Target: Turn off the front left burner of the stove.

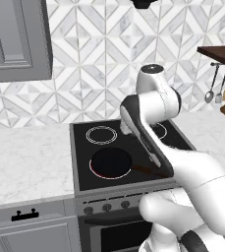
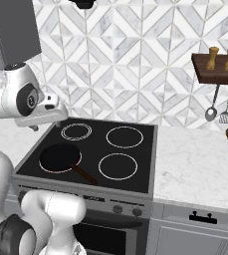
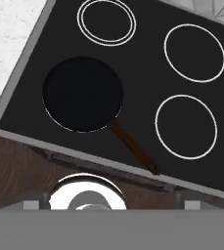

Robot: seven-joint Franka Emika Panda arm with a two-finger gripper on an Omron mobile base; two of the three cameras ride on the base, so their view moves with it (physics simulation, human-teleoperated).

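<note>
Black frying pan (image 3: 82, 93) over front left burner (image 1: 95, 170) of stove (image 2: 135, 187).
No readable writing; claw state impossible to tell.

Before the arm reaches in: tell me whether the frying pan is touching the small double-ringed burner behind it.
Apart. In the hand view, bare black glass separates the frying pan from the double-ringed burner on the stove.

No legible text, labels, brands or numbers, stove (image 2: 135, 191) front panel markings too small to be read
</note>
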